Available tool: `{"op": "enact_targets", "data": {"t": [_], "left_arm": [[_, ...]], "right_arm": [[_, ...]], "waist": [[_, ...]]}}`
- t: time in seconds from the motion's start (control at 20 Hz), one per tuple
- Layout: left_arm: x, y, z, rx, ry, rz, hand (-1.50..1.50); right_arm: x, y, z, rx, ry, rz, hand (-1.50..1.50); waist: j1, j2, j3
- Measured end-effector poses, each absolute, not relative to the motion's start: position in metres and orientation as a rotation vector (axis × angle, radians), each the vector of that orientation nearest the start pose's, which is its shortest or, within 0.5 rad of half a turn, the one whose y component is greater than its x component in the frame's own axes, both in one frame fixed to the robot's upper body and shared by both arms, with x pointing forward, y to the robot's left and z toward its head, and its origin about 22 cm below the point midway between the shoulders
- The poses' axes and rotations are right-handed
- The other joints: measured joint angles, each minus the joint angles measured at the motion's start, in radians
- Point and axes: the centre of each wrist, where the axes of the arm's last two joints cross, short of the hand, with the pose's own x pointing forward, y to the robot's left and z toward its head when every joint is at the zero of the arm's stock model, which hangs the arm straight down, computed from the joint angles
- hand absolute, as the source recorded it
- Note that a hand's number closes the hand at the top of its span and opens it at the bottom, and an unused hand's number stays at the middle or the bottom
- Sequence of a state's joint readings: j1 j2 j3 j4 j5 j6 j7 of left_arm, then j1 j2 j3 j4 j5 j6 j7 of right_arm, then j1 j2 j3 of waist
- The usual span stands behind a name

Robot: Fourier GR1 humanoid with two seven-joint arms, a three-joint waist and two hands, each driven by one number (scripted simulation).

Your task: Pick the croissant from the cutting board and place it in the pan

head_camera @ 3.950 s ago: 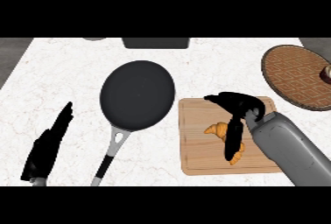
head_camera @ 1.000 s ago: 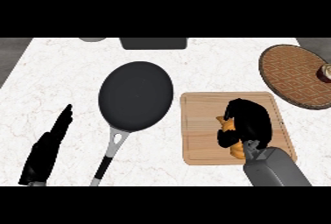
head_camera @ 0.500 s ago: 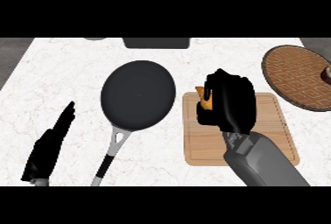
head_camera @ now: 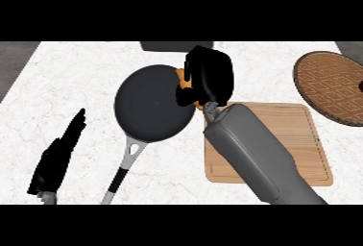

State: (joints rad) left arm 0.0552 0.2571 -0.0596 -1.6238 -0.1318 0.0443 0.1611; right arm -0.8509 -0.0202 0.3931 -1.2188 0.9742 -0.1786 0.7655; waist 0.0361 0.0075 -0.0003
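My right hand (head_camera: 209, 77) is curled round the orange croissant (head_camera: 184, 79), of which only a small part shows at the hand's left side. Hand and croissant hang over the right rim of the black pan (head_camera: 152, 103). The pan lies left of centre, its grey handle pointing toward the lower edge. The wooden cutting board (head_camera: 297, 139) lies to the right with nothing on it, partly covered by my right forearm. My left hand (head_camera: 60, 153) rests open at the lower left, fingers pointing up.
A round brown woven mat (head_camera: 332, 86) lies at the right edge. A dark rectangular object (head_camera: 166, 45) sits at the counter's far edge behind the pan. White marble counter surrounds everything.
My right hand closed on the croissant on the board, lifted it and carried it left and away to the pan's right rim. The board now lies bare. The left hand stayed still.
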Motion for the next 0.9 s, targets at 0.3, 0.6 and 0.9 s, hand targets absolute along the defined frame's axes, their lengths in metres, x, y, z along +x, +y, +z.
{"op": "enact_targets", "data": {"t": [0.3,0.6,0.9], "left_arm": [[0.232,0.268,0.013,0.291,-1.412,-0.310,0.00],[0.242,0.258,0.019,0.271,-1.430,-0.341,0.00],[0.248,0.252,0.023,0.248,-1.451,-0.373,0.00]], "right_arm": [[0.384,-0.026,0.132,-0.923,-1.508,0.723,1.50],[0.403,-0.025,0.107,-0.911,-1.410,0.790,1.50],[0.410,-0.039,0.085,-0.753,-1.280,0.761,-1.50]], "waist": [[0.033,0.010,0.000],[0.070,0.022,-0.001],[0.112,0.036,0.001]]}}
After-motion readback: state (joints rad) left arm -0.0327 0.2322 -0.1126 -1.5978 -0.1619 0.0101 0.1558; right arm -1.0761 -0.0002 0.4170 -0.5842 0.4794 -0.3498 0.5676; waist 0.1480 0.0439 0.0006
